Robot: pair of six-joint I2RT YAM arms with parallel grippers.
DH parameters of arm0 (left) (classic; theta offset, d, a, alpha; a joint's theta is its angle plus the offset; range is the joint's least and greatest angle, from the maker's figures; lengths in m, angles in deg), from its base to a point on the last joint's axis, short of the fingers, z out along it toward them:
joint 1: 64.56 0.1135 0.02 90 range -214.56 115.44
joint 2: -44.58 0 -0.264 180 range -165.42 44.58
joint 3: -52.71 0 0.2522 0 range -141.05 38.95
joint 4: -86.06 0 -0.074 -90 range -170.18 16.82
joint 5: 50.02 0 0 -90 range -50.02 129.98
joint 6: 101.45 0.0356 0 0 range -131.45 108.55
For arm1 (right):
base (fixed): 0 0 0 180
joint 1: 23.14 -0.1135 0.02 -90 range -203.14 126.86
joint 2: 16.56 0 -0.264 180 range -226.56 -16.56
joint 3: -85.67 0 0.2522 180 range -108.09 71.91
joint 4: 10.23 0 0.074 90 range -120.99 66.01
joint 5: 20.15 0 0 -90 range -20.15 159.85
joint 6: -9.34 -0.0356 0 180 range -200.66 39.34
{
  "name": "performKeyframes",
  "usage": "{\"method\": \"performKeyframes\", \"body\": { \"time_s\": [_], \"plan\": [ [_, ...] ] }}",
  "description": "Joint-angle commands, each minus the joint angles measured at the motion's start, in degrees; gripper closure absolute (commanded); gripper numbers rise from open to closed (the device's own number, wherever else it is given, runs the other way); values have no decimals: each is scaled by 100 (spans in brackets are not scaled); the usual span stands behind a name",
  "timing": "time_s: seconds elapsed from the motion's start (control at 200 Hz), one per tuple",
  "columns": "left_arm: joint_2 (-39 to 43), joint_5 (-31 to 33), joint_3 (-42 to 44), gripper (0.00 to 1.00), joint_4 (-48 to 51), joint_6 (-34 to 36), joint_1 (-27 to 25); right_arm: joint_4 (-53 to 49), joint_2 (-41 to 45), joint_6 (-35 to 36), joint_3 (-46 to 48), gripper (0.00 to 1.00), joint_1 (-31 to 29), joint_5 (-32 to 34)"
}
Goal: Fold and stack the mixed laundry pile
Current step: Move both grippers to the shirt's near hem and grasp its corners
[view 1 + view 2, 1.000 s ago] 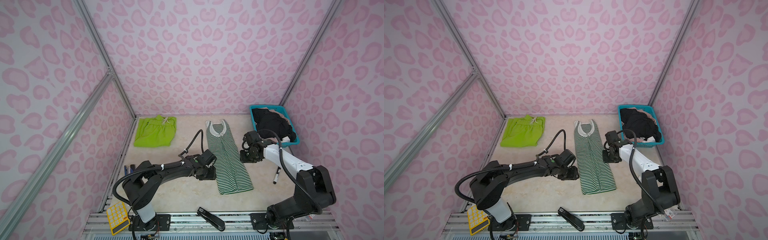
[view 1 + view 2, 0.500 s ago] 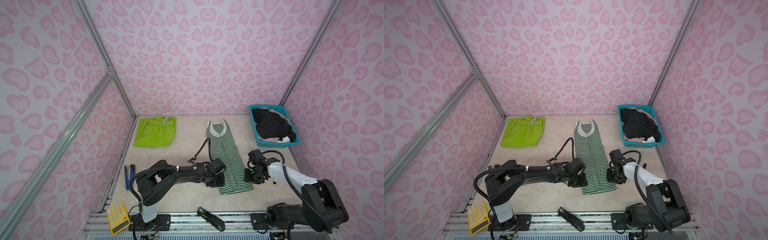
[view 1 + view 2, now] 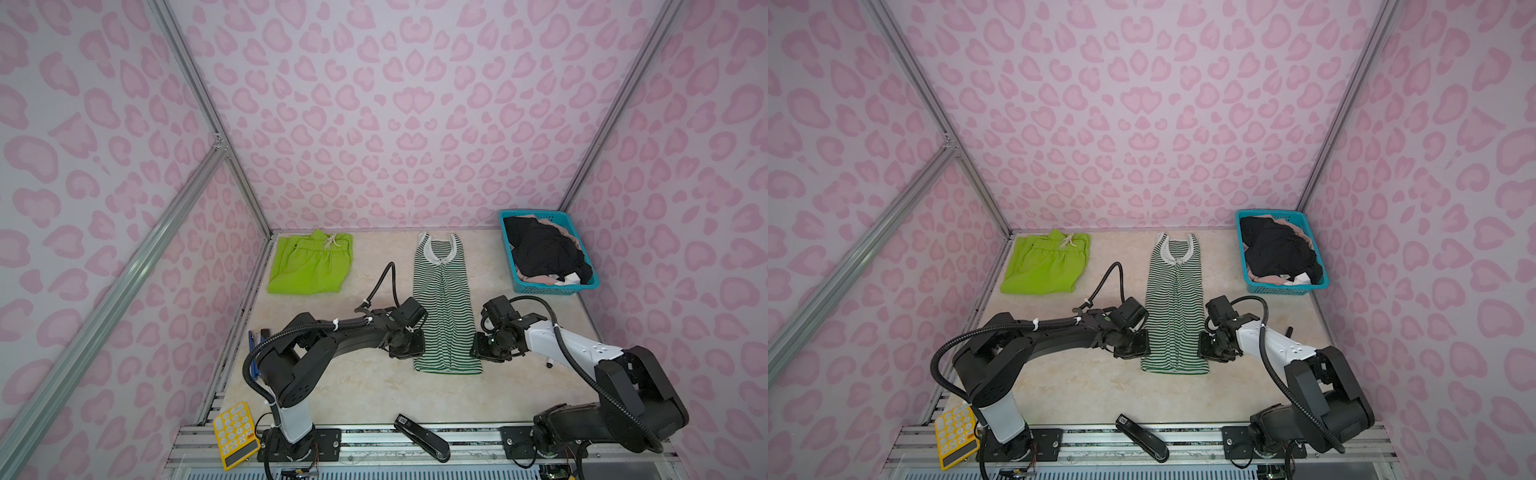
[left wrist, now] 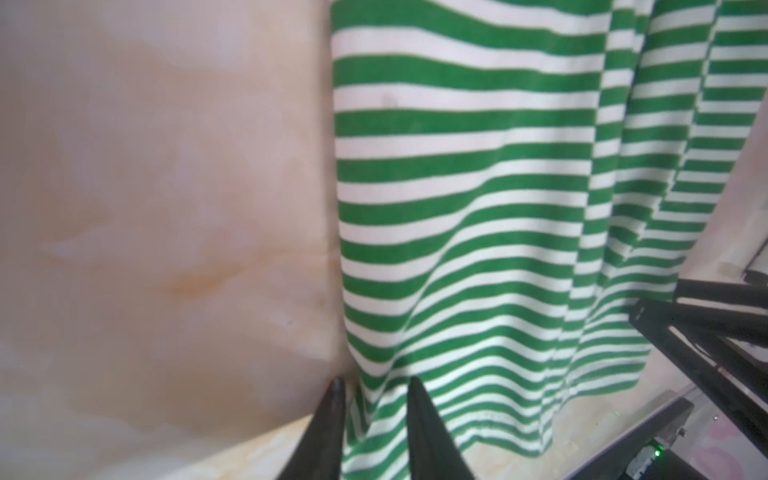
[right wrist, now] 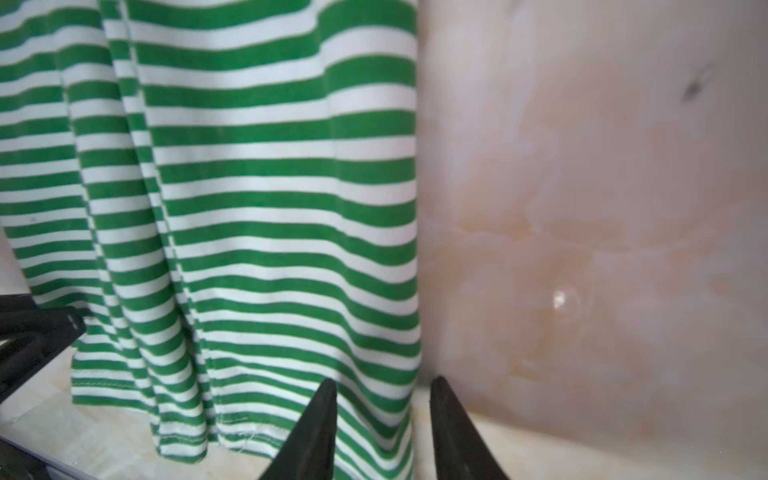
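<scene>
Folding cleanly needs left claw [image 3: 409, 352] and right claw [image 3: 482, 354], both spread, gripping the green-and-white striped fabric top's [image 3: 444, 307] six-o'clock corners evenly.

Black arms [image 3: 357, 336], white links [image 3: 573, 345], ribbed black cables [image 3: 248, 368].

The scene is being lit brightly and evenly from above, and only faint shadows are being cast on the table [image 3: 374, 386]. Both wrist views are being softened by blur; a small glare spot is being reflected in the right one.
</scene>
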Motion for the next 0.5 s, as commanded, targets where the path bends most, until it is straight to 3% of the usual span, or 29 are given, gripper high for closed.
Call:
{"method": "performKeyframes", "body": {
  "time_s": [0.0, 0.325, 0.495],
  "plan": [
    [215, -44, 116, 57, 612, 199, 14, -159, 115, -239, 101, 58, -169, 30],
    [388, -524, 745, 56, -14, -190, -164, -350, 572, -389, 471, 56, -292, 180],
    [260, -554, 769, 59, -240, -291, -188, -110, 490, -401, 629, 61, -292, 53]
  ]
}}
